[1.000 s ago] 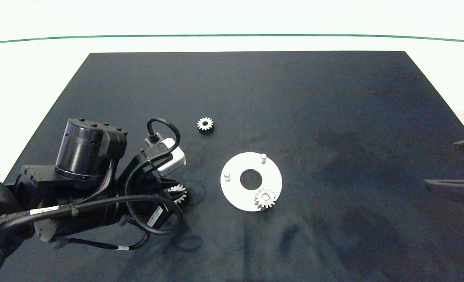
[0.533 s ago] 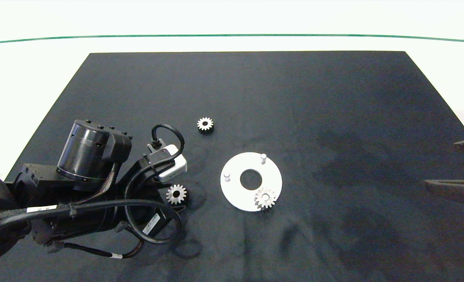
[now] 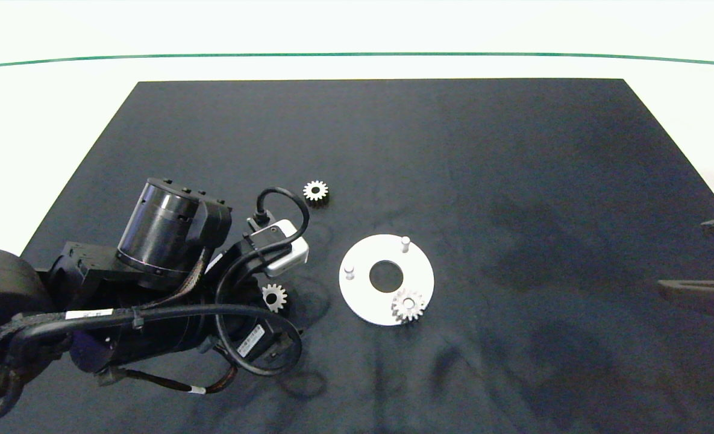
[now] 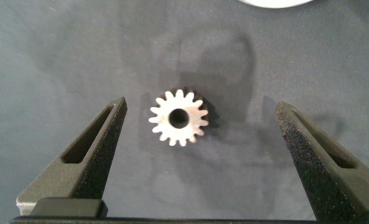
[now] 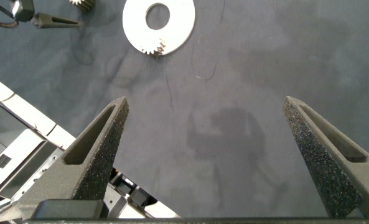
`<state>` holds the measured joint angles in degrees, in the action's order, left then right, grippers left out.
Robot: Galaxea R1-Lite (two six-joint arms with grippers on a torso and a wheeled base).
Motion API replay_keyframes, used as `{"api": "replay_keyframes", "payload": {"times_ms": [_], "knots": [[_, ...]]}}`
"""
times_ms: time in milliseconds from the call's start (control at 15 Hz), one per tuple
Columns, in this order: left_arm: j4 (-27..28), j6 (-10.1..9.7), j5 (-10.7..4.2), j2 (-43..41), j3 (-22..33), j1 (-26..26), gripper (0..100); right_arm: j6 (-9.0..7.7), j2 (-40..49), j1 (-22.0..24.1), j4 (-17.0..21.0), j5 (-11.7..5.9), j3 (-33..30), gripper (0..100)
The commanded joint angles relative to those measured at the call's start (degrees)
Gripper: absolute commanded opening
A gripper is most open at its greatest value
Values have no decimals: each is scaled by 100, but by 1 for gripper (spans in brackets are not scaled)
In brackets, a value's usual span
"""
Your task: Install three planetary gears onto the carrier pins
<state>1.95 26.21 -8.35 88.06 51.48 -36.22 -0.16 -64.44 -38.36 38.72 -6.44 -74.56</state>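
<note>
One gear [image 4: 178,117] is framed, untouched, between the spread fingers of the left claw [image 4: 200,134] on the tabletop [image 3: 513,181], while the right claw [image 5: 209,134] is held apart, idle.

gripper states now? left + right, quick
Left gripper: open, fingers either side of a planetary gear lying on the mat, not touching it.
Right gripper: open, holding nothing, parked at the table's right edge.
</note>
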Motion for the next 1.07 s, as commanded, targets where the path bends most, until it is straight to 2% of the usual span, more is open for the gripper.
{"api": "replay_keyframes", "payload": {"times_ms": [67, 667, 1067], "knots": [[-19, 7, -9, 150, -77, 10, 100, -2, 28, 66, 22, 37, 55, 100], [-63, -28, -17, 492, 29, 71, 100, -11, 28, 75, 13, 46, 55, 100], [77, -28, -17, 519, 275, 405, 100, -11, 28, 75, 13, 72, 64, 100]]}}
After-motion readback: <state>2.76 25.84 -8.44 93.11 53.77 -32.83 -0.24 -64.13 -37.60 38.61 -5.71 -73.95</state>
